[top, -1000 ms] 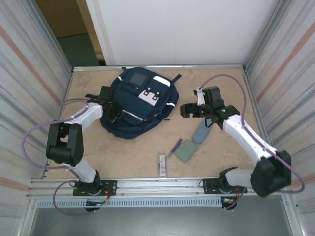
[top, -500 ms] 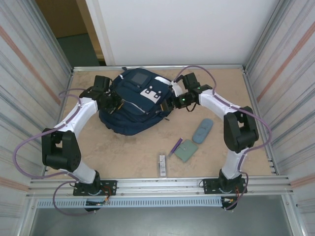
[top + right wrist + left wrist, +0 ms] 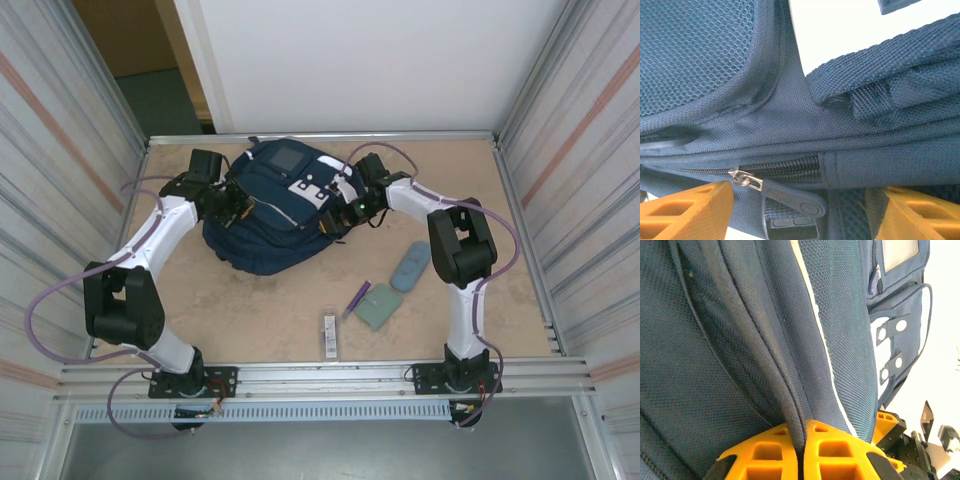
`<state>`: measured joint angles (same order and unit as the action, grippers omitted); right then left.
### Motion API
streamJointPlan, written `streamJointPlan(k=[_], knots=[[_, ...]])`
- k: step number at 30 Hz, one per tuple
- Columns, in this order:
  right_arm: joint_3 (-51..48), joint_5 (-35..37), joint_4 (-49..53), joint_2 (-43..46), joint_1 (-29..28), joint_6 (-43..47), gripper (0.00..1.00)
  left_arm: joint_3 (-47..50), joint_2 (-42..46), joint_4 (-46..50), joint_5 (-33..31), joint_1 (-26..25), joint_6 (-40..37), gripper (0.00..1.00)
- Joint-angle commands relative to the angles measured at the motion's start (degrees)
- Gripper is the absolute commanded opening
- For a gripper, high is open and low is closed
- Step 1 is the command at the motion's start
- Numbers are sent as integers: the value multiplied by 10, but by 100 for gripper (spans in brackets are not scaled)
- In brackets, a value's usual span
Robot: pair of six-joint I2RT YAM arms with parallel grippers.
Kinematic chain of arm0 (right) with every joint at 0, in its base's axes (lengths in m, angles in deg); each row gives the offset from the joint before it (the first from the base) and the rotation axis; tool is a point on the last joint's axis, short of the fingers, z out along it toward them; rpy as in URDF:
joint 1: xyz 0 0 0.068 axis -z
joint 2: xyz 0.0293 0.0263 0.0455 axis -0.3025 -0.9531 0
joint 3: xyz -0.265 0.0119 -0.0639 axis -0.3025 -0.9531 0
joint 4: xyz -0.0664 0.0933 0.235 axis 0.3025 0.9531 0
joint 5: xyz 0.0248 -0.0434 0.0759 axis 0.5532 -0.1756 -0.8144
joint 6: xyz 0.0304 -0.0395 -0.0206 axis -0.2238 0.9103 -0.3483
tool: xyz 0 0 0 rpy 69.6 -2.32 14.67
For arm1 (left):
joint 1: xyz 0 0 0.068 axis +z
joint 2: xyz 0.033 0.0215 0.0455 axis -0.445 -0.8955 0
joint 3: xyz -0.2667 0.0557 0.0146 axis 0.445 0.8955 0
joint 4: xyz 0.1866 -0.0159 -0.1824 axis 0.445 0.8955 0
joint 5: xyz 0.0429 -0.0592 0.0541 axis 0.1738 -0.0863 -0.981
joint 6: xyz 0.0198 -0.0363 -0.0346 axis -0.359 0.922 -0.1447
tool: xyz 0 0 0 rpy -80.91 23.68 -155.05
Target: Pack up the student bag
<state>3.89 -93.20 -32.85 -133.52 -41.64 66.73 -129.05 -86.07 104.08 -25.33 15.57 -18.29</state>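
- Viewing the overhead camera, I am seeing the student bag (image 3: pixel 265 240) lying on the far-left part of the table (image 3: pixel 230 310), front pocket facing up, with one arm at each side of it.
- The left gripper (image 3: pixel 233 207) is pressing against the bag's left flank. On its wrist camera the orange fingers (image 3: pixel 835 450) are standing closed together, pinching a raised seam of navy fabric between them.
- The right gripper (image 3: pixel 347 210) is sitting at the bag's right edge. On its wrist camera the jaws are standing well apart, one at each side of a dark zip pull (image 3: pixel 790 197), and I am seeing neither one touching it.
- The zip teeth beside that pull are lying closed.
- A pale blue case (image 3: pixel 412 266), a grey-green flat pad (image 3: pixel 377 306), a purple pen (image 3: pixel 357 297) at the pad's far-left corner and a small white strip (image 3: pixel 329 335) are lying on the table to the near right, apart from the bag.
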Motion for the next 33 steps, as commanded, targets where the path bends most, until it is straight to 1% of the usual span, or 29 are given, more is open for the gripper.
streamJointPlan(k=[1, 4, 10, 13, 15, 17, 20, 27, 33], knots=[[16, -51, 23, -13, -3, 25, 65, -9, 30, -30, 55, -1, -16, 0], [14, -72, 23, -12, -3, 29, 53, -11, 30, -29, 62, 1, -19, 0], [2, -64, 11, 1, -4, 36, 35, -9, 32, -24, 64, 5, -22, 0], [-9, -54, 8, 15, -10, 43, 30, -4, 32, -24, 62, 5, -19, 0], [-17, -51, 7, 25, -15, 49, 24, 2, 33, -28, 60, 6, -16, 0], [-25, -47, 4, 36, -18, 51, 23, 7, 36, -33, 56, 6, -13, 0], [-33, -36, 3, 47, -25, 53, 15, 17, 40, -42, 40, 7, -15, 0], [-41, 1, 19, 69, -59, 64, 6, 43, 41, -55, 24, 13, -6, 0], [-43, 49, 41, 77, -98, 64, 4, 64, 43, -82, 15, 11, 22, 0]])
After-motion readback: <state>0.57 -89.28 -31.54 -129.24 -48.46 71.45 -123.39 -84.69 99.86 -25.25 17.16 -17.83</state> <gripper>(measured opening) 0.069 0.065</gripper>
